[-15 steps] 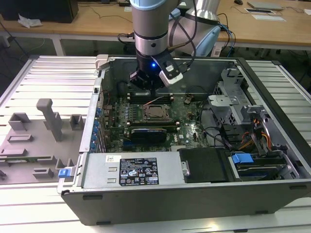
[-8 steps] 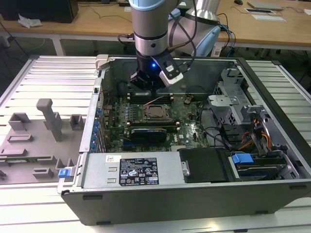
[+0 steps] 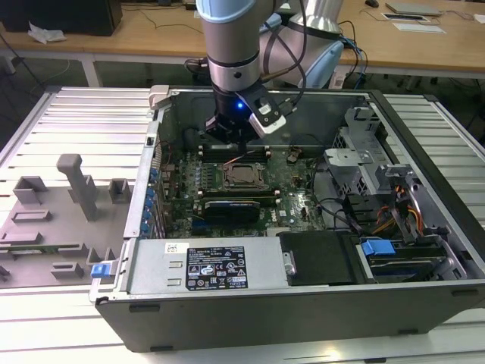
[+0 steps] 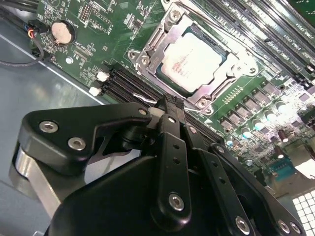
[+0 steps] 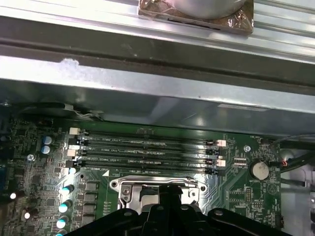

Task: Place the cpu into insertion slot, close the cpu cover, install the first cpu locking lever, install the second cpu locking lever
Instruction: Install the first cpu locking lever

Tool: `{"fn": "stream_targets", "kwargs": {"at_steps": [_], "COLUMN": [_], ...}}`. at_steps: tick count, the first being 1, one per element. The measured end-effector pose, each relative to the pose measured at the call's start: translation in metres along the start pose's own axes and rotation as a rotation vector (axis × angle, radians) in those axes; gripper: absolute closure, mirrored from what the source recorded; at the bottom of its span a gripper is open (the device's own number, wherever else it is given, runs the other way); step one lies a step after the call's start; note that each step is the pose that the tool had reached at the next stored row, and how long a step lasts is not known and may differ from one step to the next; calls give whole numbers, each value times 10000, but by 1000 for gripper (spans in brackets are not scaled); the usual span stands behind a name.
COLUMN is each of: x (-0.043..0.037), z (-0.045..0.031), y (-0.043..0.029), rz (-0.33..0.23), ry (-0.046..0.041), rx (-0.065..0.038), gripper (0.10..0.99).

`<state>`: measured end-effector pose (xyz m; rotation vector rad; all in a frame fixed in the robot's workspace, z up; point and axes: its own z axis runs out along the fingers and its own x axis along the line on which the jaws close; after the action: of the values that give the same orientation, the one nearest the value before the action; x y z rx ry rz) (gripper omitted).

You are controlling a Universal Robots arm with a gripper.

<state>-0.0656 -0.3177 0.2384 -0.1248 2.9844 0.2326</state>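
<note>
The cpu (image 4: 194,59) is seen seated flat in the slot (image 3: 225,176), pale top up, and the cover (image 4: 156,45) is judged to be down over it, its silver frame lying around the chip's edges. Whether either locking lever is hooked cannot be told. The gripper (image 4: 169,105) is held low at the slot's edge, on the side where the memory sockets (image 4: 130,81) run, and its jaws are brought together with nothing seen between them. The step in hand is taken to be lever work. For that to go well, the closed tip would be used as a pusher on the lever alone, pressed down and sideways so the wire is tucked under its catch, with no load put on the chip's top or the cover's thin frame. Care would be wanted beside the capacitors (image 4: 261,123) and the memory sockets, both close by. All of this sits on the green board (image 3: 295,189) inside the open case (image 3: 227,265), which is laid on the slatted worktop (image 3: 68,114).
</note>
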Motion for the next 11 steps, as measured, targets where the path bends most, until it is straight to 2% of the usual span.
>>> {"fn": "stream_targets", "kwargs": {"at_steps": [2, 4, 11], "x": [1, 1, -7], "z": [12, 57, 120], "y": [11, 75, 98], "rz": [-2, 22, 468], "ry": [0, 2, -63], "rx": [16, 88, 165], "gripper": [980, 980, 980]}}
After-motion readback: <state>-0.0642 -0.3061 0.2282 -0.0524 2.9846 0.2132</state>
